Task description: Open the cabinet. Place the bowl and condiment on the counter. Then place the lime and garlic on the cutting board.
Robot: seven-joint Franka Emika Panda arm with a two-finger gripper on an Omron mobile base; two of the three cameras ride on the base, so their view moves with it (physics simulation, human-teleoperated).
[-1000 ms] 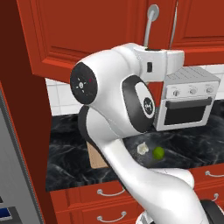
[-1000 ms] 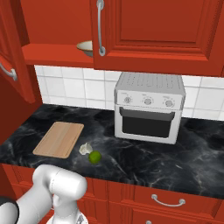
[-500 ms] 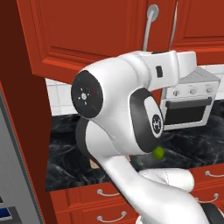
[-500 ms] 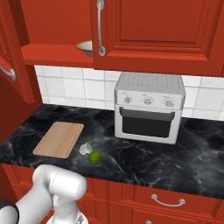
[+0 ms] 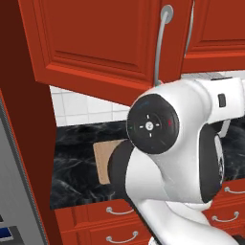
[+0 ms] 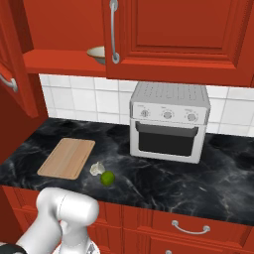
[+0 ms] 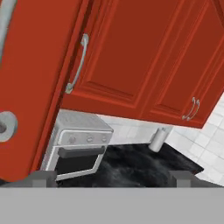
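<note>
Gripper: you're holding jaws spread wide, grasping nothing | bowl sitting upper left on cabinet shelf | lime close to garlic, lower left beside board

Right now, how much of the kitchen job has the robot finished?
Done: the red-orange wall cabinet's left door stands open. In hand: nothing, the gripper is open and empty. Left: the cream bowl sits on the shelf; the green lime and white garlic lie on the black counter beside the tan cutting board.
</note>
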